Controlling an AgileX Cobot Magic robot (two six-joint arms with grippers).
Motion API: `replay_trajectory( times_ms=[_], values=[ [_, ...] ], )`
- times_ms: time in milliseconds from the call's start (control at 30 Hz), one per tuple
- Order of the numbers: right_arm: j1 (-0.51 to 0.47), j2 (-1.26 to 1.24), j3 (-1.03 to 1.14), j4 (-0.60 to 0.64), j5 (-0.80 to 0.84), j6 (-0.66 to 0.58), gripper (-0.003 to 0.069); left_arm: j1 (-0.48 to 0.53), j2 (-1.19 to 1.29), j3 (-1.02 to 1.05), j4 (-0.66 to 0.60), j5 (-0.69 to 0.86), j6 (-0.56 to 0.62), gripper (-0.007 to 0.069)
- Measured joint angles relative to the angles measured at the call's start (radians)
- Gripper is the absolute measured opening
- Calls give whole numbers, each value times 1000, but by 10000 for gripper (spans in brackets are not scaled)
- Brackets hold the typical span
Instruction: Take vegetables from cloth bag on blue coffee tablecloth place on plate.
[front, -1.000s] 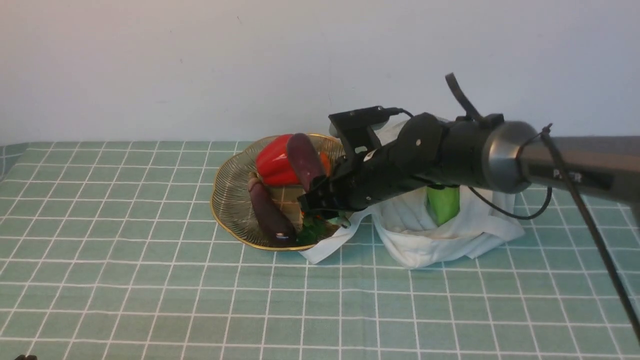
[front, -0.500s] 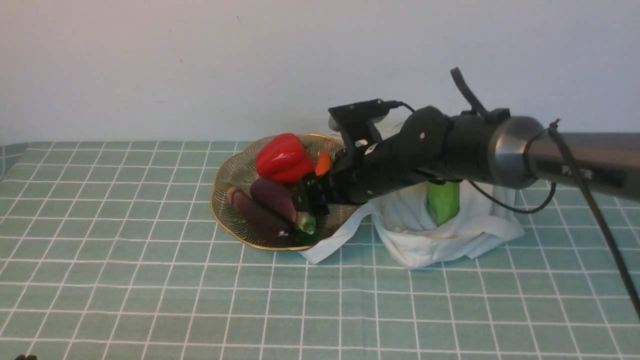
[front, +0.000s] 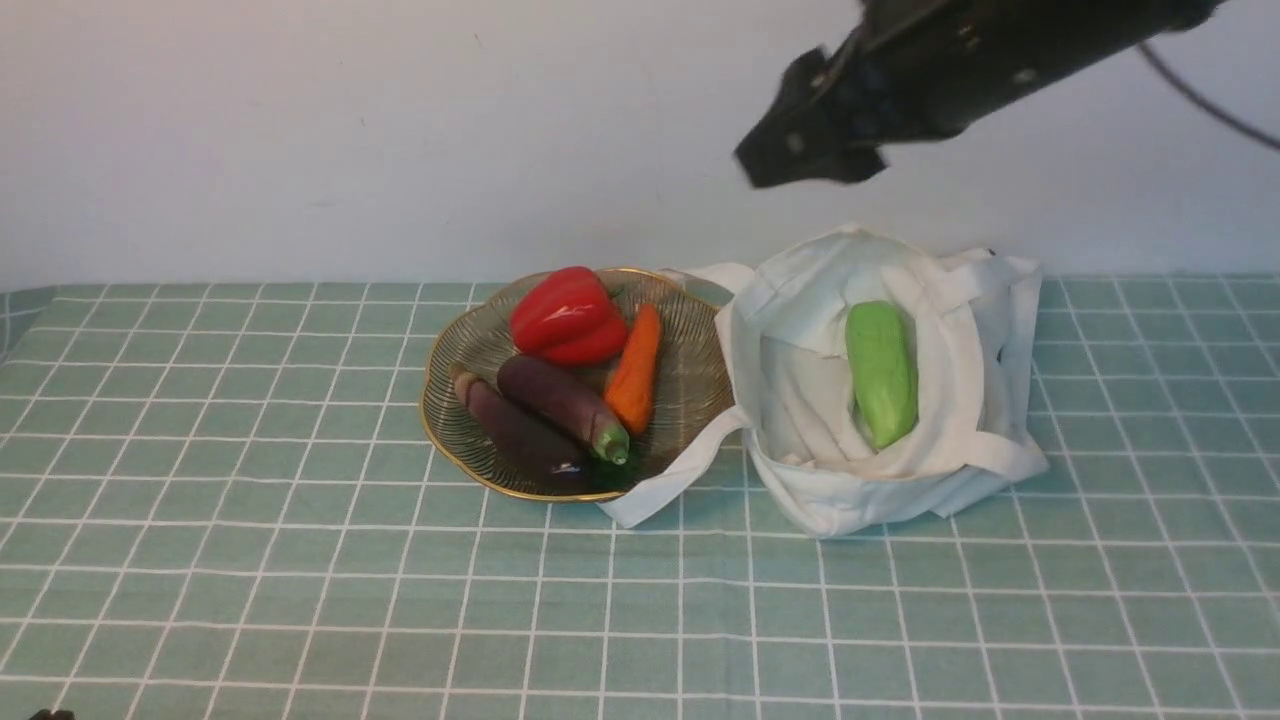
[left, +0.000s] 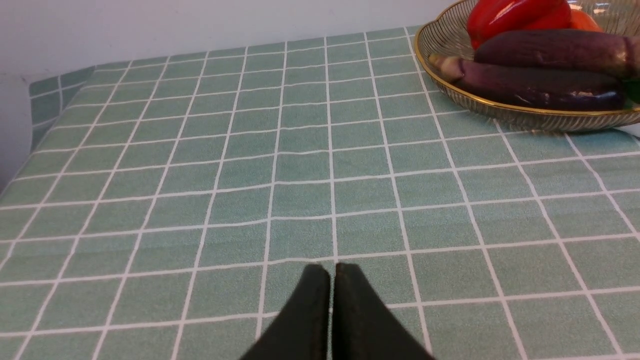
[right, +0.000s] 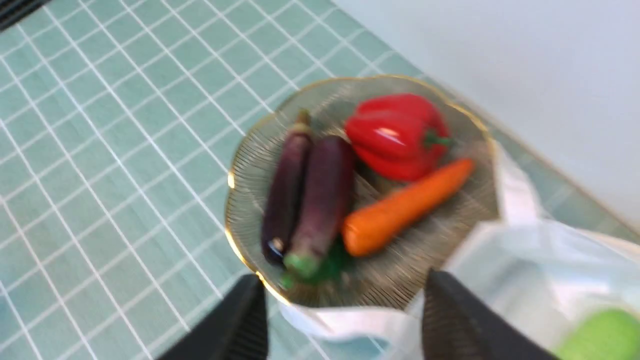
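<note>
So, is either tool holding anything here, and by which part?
Nothing is held. The right tool is open and empty, up in the air; the left tool is shut on nothing, above the tablecloth.

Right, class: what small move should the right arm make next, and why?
Probably draw the right pincer, open and empty, back up and away from the light-green vegetable, the only vegetable visible in the cloth bag. The thick eggplant already lies on the plate, so the pincer can withdraw.
</note>
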Motion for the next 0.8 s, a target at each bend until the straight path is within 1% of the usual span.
replay_trajectory(
  times_ms=[67,100,133,200,267,333,400,433,467,533,800],
  values=[
    [-64,-74,-4,-20,72,10,204,0,0,0,0,0,0,-5],
    [-75,-84,-4,-21,78,11,188,0,0,0,0,0,0,-5],
    [-109,-121,-4,-23,122,29,130,0,0,0,0,0,0,-5],
    [-154,-172,-4,-26,162,54,57,0,0,0,0,0,0,-5],
    [-189,-228,0,-28,172,76,10,0,0,0,0,0,0,-5],
    [-203,-259,9,-29,172,84,-1,0,0,0,0,0,0,-5],
    [-223,-361,53,-29,175,100,-12,0,0,0,0,0,0,-5],
    [-223,-361,58,-29,175,102,-13,0,0,0,0,0,0,-5],
    [-227,-436,98,-29,178,112,-14,0,0,0,0,0,0,-5],
    [-227,-491,134,-28,180,116,-14,0,0,0,0,0,0,-5],
    [-230,-941,513,31,176,136,-15,0,0,0,0,0,0,-5]
  ],
)
